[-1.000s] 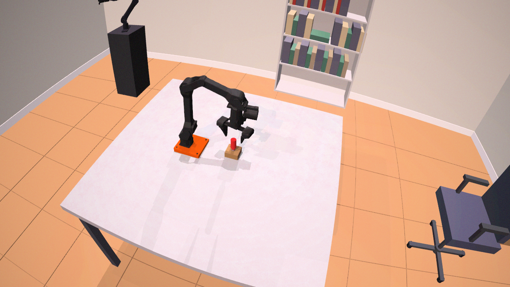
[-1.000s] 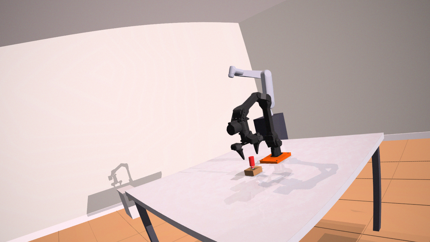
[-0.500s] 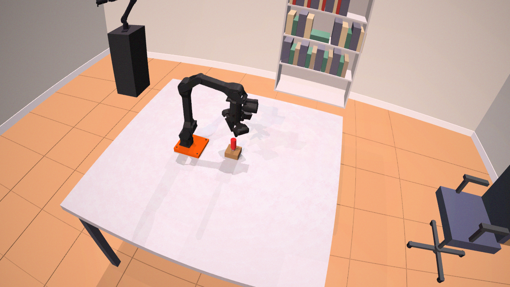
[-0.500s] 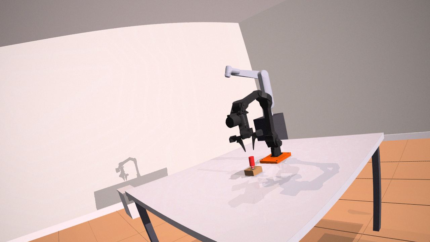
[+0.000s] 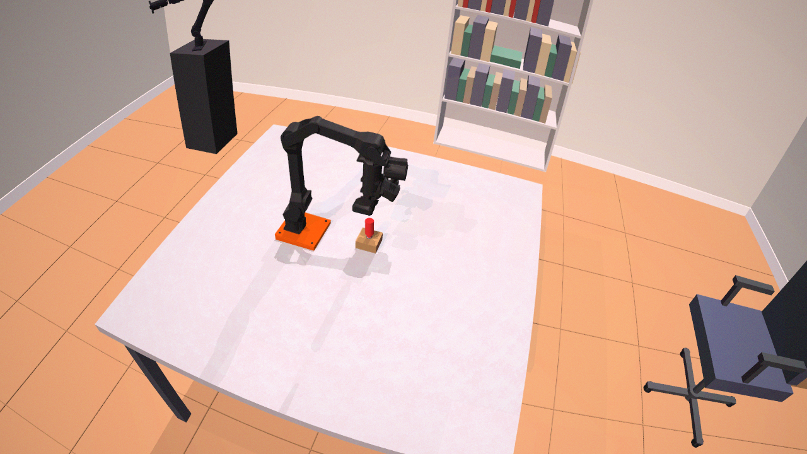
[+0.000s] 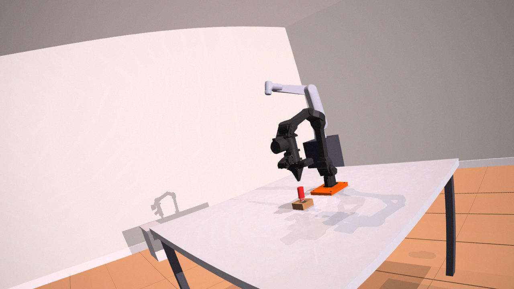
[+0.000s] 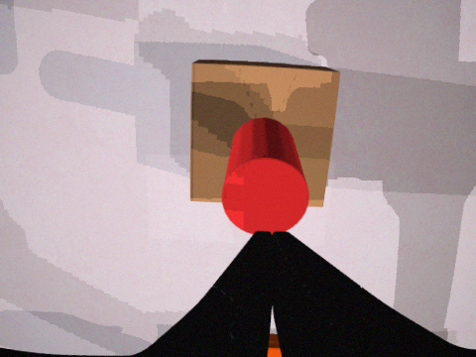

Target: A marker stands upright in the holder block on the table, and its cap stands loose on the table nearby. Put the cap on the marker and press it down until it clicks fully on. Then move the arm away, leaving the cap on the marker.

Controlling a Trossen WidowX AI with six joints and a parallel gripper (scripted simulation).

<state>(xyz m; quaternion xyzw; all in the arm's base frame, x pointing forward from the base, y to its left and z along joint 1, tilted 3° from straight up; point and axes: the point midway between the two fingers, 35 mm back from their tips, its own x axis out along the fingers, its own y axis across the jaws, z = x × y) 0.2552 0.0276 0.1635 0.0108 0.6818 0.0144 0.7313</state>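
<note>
White table (image 5: 394, 338): red cap (image 5: 369, 226) sits on marker in wood block (image 5: 369, 241), axis vertical. Gripper (image 6: 298, 176) pinched shut, empty, just above cap & a bit toward arm base — prob. press straight down w/ closed tips, or retreat.

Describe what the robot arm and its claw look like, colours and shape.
The arm is matte black throughout, built of chunky rounded links, bolted to a flat orange base plate. A cylindrical black module juts from the wrist. The claw is black too, with two fingers tapering to a point. No cables or markings show.
</note>
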